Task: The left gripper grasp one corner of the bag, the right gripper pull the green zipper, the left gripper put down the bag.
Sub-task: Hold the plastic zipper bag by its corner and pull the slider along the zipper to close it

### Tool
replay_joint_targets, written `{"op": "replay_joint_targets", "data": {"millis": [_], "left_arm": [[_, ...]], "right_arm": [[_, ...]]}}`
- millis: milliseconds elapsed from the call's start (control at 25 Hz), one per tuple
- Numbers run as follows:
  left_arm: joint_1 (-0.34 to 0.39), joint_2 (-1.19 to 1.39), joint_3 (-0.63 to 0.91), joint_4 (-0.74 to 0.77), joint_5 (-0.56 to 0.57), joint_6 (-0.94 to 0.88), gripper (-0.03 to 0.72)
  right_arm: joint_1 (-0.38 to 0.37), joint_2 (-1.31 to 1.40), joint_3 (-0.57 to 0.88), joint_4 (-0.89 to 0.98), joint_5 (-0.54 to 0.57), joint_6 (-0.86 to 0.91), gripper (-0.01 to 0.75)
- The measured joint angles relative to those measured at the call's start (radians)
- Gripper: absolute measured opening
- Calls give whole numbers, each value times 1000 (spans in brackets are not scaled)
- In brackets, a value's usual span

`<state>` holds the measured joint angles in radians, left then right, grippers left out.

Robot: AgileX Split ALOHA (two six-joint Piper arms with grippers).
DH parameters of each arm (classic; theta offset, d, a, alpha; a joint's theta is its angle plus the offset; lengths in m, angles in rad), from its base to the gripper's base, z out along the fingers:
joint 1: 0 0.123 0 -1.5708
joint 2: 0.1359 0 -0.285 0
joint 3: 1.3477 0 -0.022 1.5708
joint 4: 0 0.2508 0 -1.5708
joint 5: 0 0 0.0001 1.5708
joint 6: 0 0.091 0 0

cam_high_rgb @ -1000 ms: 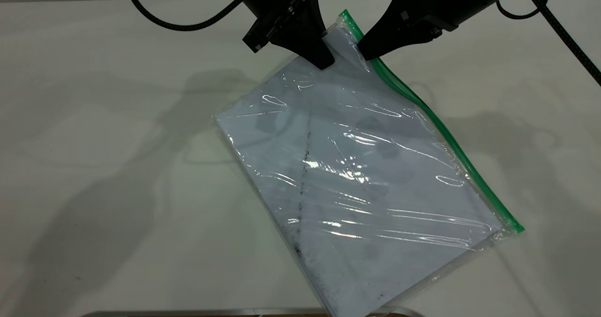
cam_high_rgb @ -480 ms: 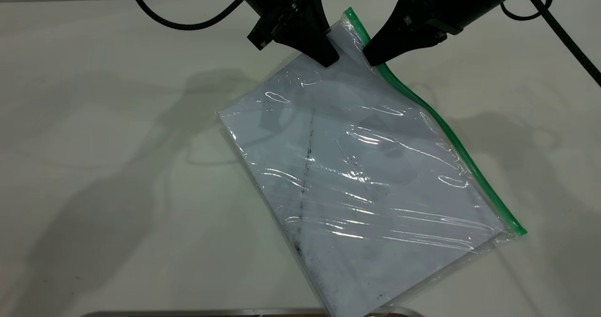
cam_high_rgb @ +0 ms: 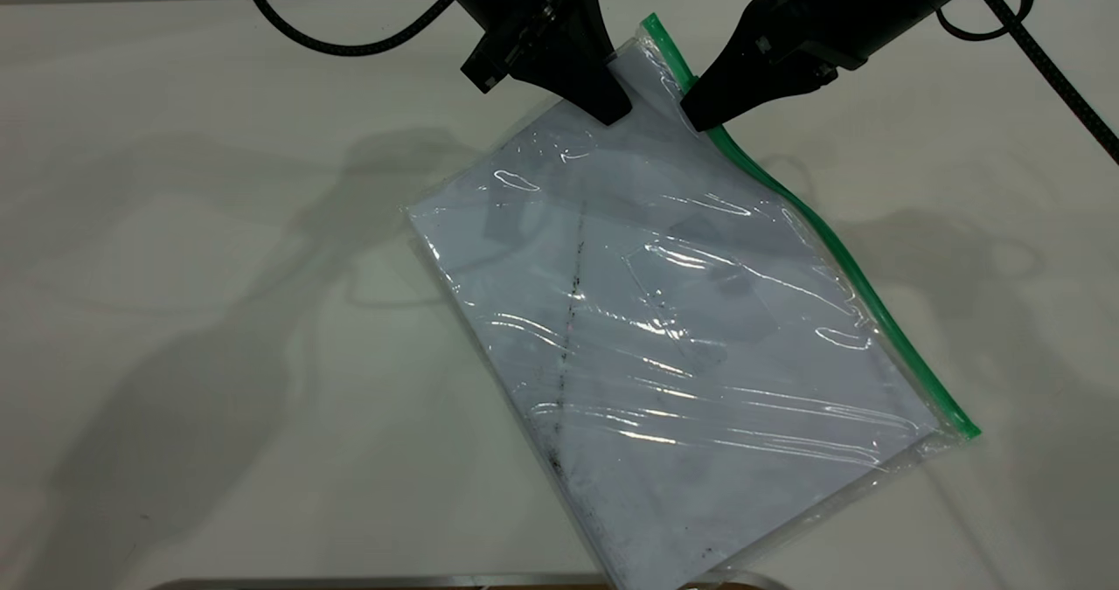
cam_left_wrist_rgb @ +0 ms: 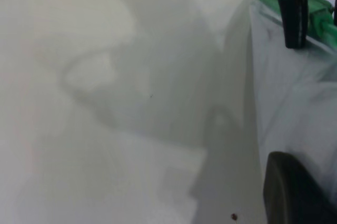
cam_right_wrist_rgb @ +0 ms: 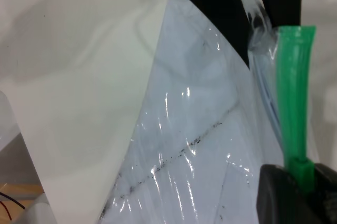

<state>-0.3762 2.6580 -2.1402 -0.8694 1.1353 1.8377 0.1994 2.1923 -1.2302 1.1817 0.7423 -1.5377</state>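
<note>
Zipper travel is what the coming pull depends on: the green zipper [cam_high_rgb: 822, 232] is running as a long diagonal along the bag [cam_high_rgb: 673, 328], from the lifted far corner down toward the near right of the desk [cam_high_rgb: 175, 310]. Clamping that raised corner is the left gripper [cam_high_rgb: 612, 105], while the right gripper [cam_high_rgb: 695, 114] is pinching the green strip just beside it, so it is sitting at the track's upper end.

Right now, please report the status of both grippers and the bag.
Left gripper shut on raised bag corner. Right gripper shut on green zipper near that corner. Bag's near end on table. Nothing blocking.
</note>
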Motion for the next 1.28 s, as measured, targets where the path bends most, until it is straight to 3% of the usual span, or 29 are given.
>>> {"op": "replay_joint_targets", "data": {"millis": [1120, 1280], "left_arm": [[2, 0, 0, 0, 6, -3, 51], [2, 0, 0, 0, 8, -3, 51]], "right_arm": [[0, 0, 0, 83, 18, -26, 158], [-1, 0, 0, 86, 20, -26, 82]]}}
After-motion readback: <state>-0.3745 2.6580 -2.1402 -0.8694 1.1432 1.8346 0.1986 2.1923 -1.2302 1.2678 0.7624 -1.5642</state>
